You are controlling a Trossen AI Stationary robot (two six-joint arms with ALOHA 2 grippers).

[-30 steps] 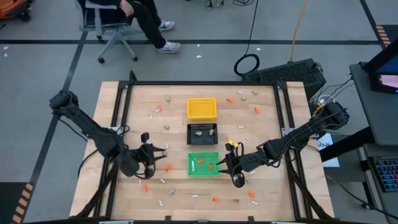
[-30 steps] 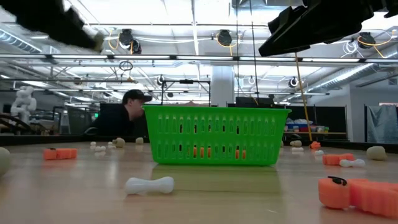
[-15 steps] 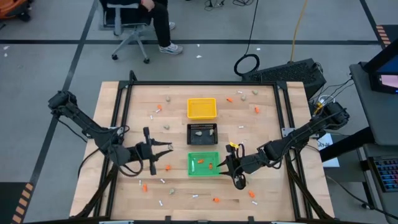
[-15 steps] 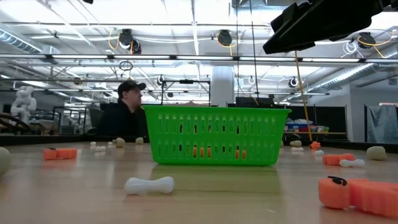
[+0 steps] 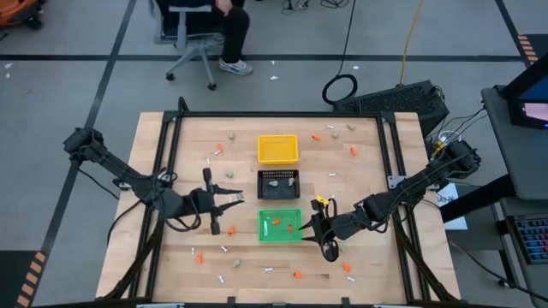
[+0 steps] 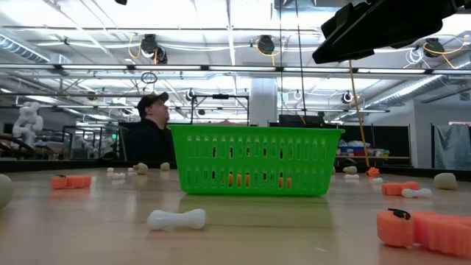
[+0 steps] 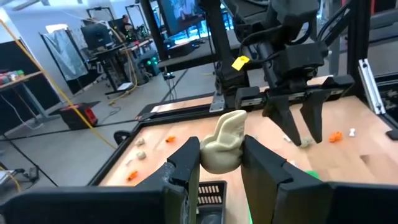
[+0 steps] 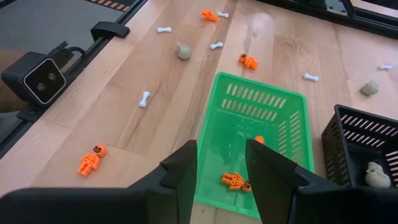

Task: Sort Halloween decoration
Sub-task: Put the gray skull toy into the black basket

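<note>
My left gripper (image 5: 233, 198) is left of the black tray (image 5: 278, 183) and shut on a beige-grey lump (image 7: 224, 148). My right gripper (image 5: 312, 224) hangs open and empty over the right edge of the green tray (image 8: 261, 143); the left wrist view shows it farther off (image 7: 298, 127). Orange bits (image 8: 235, 181) lie in the green tray, and two beige lumps lie in the black tray. Other orange bits (image 5: 231, 229), white sticks (image 6: 176, 218) and beige lumps (image 5: 229, 174) lie scattered on the table. My left gripper pinches the beige-grey lump at its lower, wider part (image 7: 219, 163) between the two fingers (image 7: 186, 163). The fingers lie about level and point toward the table's right. The lump is lifted clear of the table, and its narrower top sticks up above the fingers.
The yellow tray (image 5: 277, 149) stands at the far end of the tray row, with the black tray in the middle and the green tray nearest. A black frame (image 5: 175, 128) runs around the table. A person sits on a chair (image 5: 193, 38) beyond the far edge.
My left gripper has swung toward the table's right and slightly toward the far edge, closer to the black tray, carrying the lump; its arm has left the low view. The person beyond the table has shifted rightward.
</note>
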